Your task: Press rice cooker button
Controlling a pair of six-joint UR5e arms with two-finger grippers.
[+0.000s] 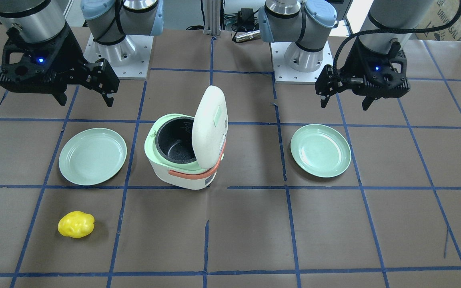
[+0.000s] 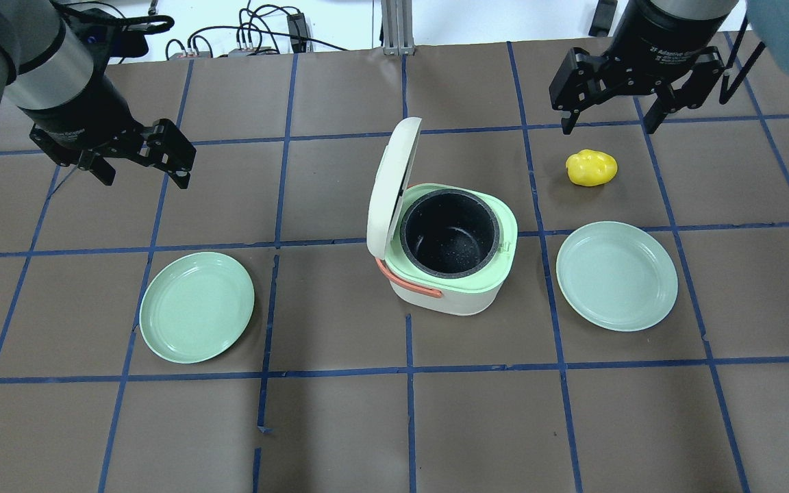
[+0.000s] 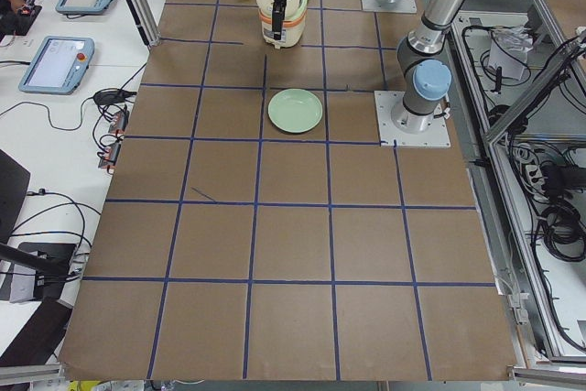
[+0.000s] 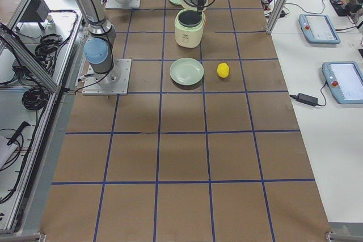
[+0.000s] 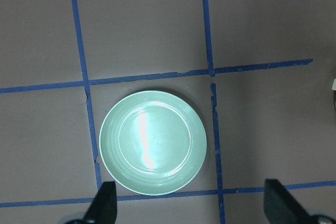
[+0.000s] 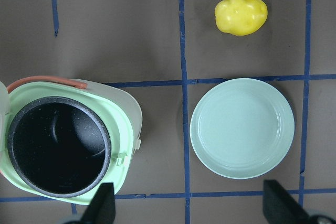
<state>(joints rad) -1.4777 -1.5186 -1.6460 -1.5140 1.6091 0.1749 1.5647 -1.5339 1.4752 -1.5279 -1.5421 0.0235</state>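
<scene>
The rice cooker [image 2: 449,274] stands mid-table with its white lid [image 2: 386,185] swung upright. Its black inner pot [image 2: 451,233] is empty. A small latch tab [image 2: 504,248] sits on its green rim; I see no other button clearly. It also shows in the front view [image 1: 182,172] and the right wrist view [image 6: 68,145]. My left gripper [image 2: 146,179] is open and empty, hovering above the table well left of the cooker. My right gripper [image 2: 607,127] is open and empty, hovering at the far right beyond a yellow potato-like object [image 2: 592,168].
A green plate [image 2: 196,307] lies left of the cooker, below my left gripper [image 5: 190,205] in the left wrist view [image 5: 152,142]. A second green plate [image 2: 617,275] lies right of the cooker. The brown mat carries a blue tape grid.
</scene>
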